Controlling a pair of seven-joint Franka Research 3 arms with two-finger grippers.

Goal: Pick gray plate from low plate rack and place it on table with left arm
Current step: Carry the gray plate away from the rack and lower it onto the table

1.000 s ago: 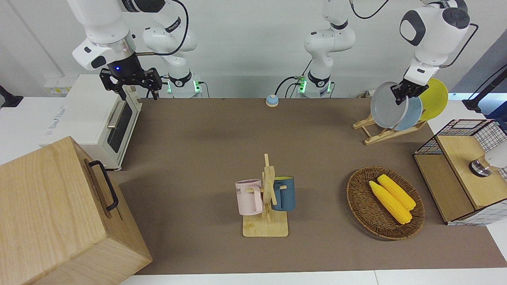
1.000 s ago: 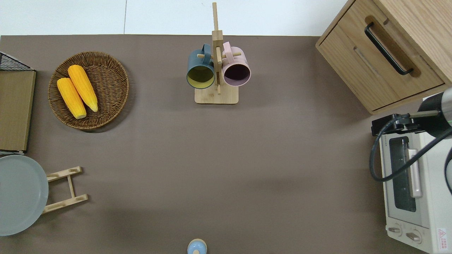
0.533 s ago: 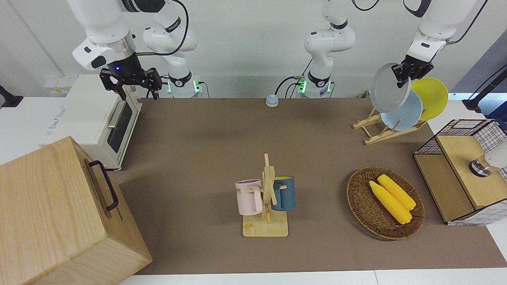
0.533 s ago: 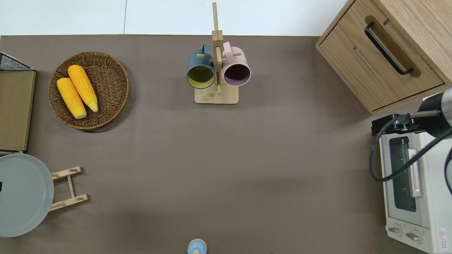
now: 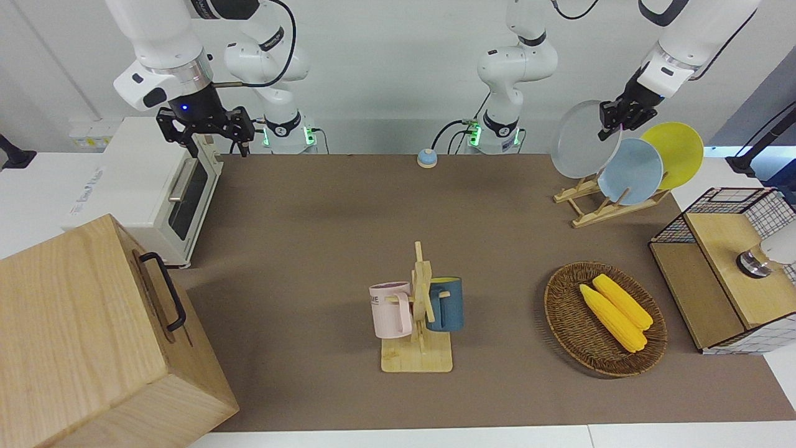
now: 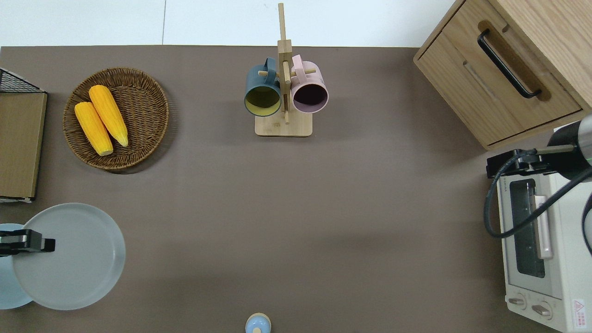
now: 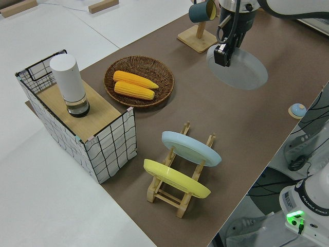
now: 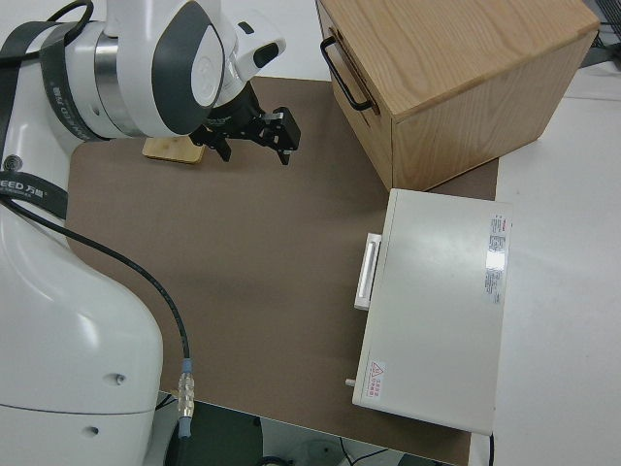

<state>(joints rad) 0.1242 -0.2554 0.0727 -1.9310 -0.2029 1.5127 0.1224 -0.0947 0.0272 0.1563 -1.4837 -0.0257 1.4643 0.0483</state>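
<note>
Two plates left in rack: the light-blue plate (image 5: 634, 171) and the yellow plate (image 5: 675, 154) lean in the low plate rack (image 5: 594, 208); its slot nearest the right arm's end stands empty.
Gray plate: the gray plate (image 6: 74, 256) is up in the air, clear of the rack, held by its rim; in the overhead view it hangs over bare desk (image 6: 296, 208) and over the rack's empty end.
Left gripper: the left gripper (image 6: 34, 244) is clamped on the plate's rim at the edge toward the left arm's end of the desk, so nearly the whole disc reaches away from the gripper toward the desk's middle.
Tilt: in the front view the plate faces partly toward the camera, so it is tilted and not level.
Key relation: the plate's free edge lies on the side toward the open brown surface, the gripped edge on the rack side; I judge the setting-down must carry it toward the middle and lower it with the free edge leading, levelling as it goes.
Nearer arm: the left arm (image 5: 678, 43) is the one at this end.
Right gripper: the right gripper (image 5: 205, 130) is parked, fingers spread and holding nothing.
Risk: a one-sided rim hold may let the plate swing or slip.
</note>
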